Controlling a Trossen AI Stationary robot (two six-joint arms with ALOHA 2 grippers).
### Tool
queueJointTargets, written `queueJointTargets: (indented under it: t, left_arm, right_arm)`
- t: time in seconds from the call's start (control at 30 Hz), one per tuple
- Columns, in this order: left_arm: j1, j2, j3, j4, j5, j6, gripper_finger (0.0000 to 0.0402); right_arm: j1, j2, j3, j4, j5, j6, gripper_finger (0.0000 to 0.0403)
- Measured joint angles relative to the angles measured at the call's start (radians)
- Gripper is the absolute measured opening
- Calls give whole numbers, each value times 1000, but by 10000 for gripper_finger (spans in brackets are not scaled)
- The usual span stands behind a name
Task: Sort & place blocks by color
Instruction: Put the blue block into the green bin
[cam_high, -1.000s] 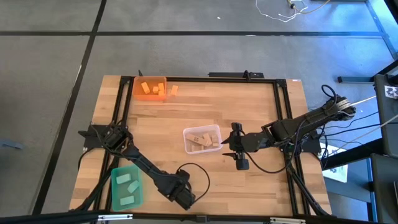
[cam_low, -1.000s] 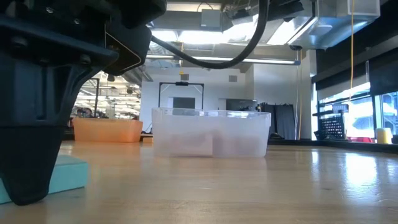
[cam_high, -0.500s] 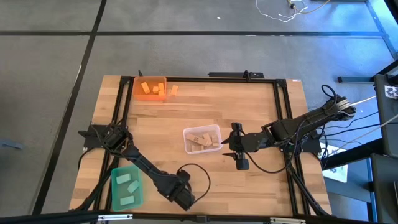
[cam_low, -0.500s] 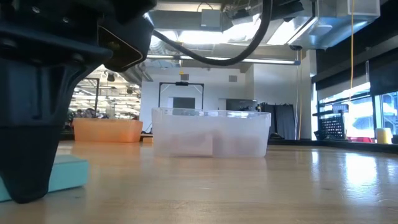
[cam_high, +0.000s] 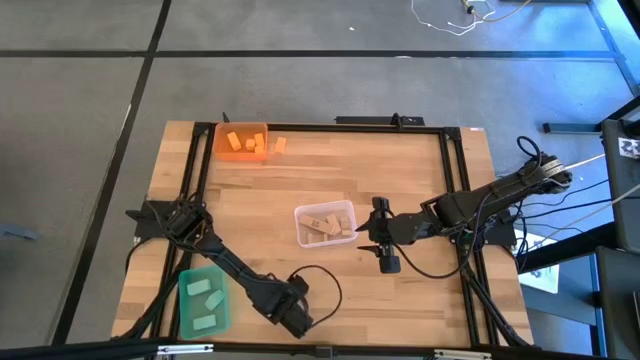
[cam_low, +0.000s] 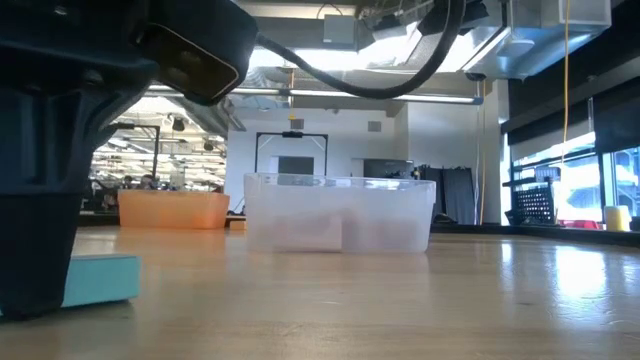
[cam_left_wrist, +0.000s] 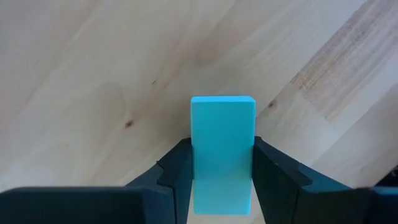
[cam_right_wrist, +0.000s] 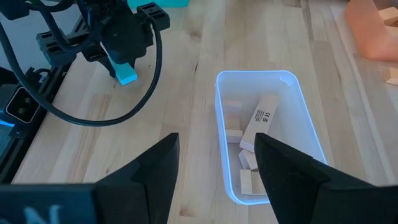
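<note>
**Left wrist view: my left pincer closed on a mint green block**

Left wrist view, lower centre: my left pincer (cam_left_wrist: 222, 171) has both fingers (cam_left_wrist: 177, 171) pressed against the long sides of a mint green block (cam_left_wrist: 222, 158), which lies flat on the wooden counter (cam_left_wrist: 93, 74). High view, lower centre of the frame: the same pincer (cam_high: 297, 316) sits near the counter's front edge, to the right of the green bin (cam_high: 203, 299), which holds three green blocks. Centre of the frame: my right pincer (cam_high: 387, 262) rests just right of the clear bin (cam_high: 324, 224); its fingers (cam_right_wrist: 155, 171) stand well apart, holding nothing. That bin contains several tan wooden blocks (cam_right_wrist: 259, 121). Upper left of the frame: the orange bin (cam_high: 241, 141) holds orange blocks, and one orange block (cam_high: 280, 145) lies on the counter just beside it. Low view, lower left: the gripped block (cam_low: 100, 280) touches the counter.
</note>
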Motion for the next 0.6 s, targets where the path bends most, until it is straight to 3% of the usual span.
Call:
queueJointTargets:
  t: [0.4, 0.6]
  left_arm:
    - [-1, -32, -4, -44, -37, 184, 129]
    - [-22, -50, -3, -97, 13, 324, 129]
  right_arm:
    - [0, 0, 0, 0, 0, 0, 209]
    - [0, 0, 0, 0, 0, 0, 209]
